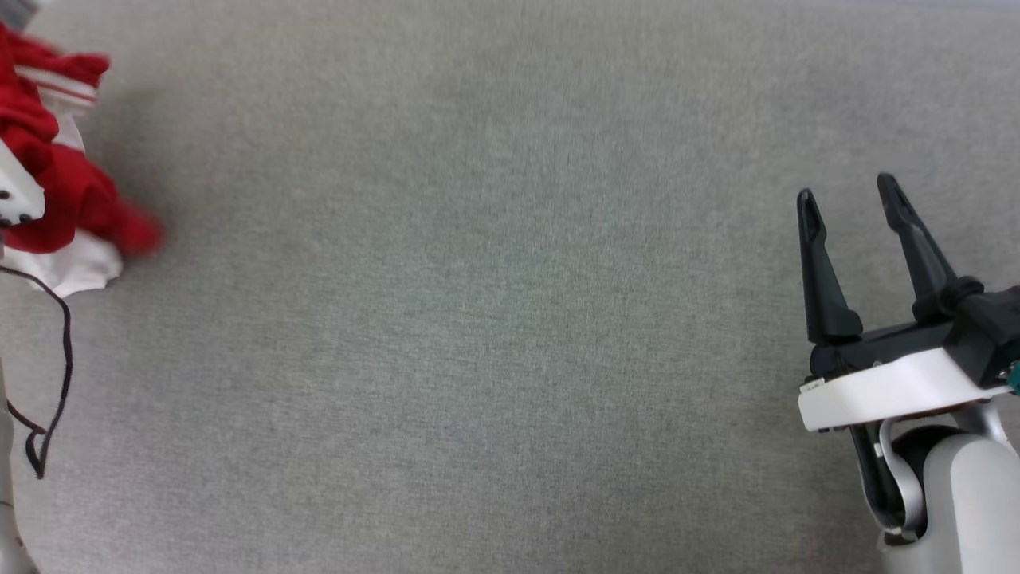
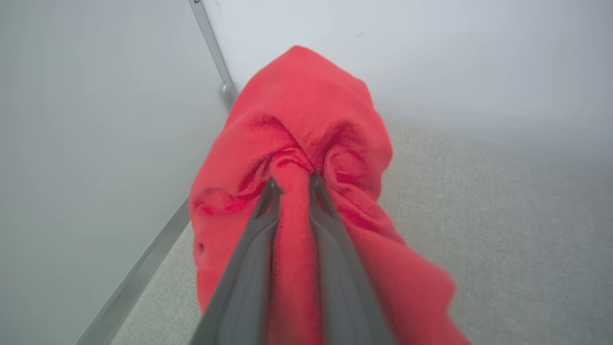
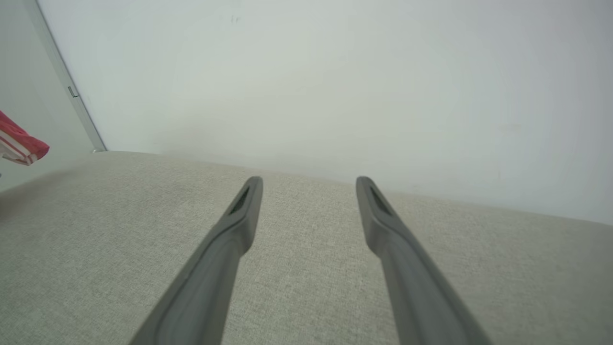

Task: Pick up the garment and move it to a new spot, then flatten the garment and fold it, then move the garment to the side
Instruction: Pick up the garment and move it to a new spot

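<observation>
While the grey worktop [image 1: 478,319] spreads across your head view, the garment [image 1: 72,191] sits bunched at its far left edge
You can see in the left wrist view that the left end effector [image 2: 292,182] is clamped on a fold of the red cloth, which bulges past its fingertips; the right end effector [image 1: 848,190] hangs at the lower right, well apart from the garment, fingers spread wide

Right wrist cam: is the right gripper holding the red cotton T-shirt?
No, the right gripper stands open and empty, while the red cotton T-shirt shows at that view's left edge, apart from it.
</observation>
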Controlling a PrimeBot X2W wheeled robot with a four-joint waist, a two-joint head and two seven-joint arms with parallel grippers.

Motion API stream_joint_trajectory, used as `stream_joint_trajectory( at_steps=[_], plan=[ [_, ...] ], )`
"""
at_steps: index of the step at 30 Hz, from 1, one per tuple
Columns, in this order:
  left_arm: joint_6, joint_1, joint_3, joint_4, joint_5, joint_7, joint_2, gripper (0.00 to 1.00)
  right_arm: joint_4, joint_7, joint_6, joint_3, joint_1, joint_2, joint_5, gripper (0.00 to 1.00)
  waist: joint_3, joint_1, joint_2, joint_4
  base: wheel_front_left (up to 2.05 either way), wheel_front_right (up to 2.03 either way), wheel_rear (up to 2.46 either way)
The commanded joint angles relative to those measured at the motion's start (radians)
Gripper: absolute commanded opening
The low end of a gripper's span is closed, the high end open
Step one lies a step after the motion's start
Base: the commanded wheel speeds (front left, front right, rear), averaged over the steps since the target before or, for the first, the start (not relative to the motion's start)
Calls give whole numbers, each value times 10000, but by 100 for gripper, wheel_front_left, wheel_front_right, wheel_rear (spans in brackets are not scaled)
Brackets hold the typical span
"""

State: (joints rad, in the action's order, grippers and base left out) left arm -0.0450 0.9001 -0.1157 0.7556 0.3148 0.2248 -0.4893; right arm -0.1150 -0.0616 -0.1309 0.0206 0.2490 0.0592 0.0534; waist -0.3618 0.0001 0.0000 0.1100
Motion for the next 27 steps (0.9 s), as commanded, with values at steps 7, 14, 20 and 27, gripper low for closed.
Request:
stream_joint_trajectory(
  at_steps=[7,14,20,27],
  plan=[
    [-181,168,469,-427,-330,-2116,439,0,137,-76,5,-235,-620,-92,167,100,1544,-1,0,-278,0,0,0],
    [-217,-593,1132,-1463,-389,-3143,1657,0,184,-36,5,-284,-1136,-94,549,100,2387,-1,0,-992,0,0,0],
    [-281,-1629,2004,-2776,-393,-3211,2910,0,180,24,3,-242,-1477,-98,698,100,2791,-1,0,-1865,0,0,0],
    [-452,-2790,3185,-3890,-224,-3048,3953,0,136,27,3,-277,-1722,-97,846,100,2747,-1,0,-2680,0,0,0]
  ],
)
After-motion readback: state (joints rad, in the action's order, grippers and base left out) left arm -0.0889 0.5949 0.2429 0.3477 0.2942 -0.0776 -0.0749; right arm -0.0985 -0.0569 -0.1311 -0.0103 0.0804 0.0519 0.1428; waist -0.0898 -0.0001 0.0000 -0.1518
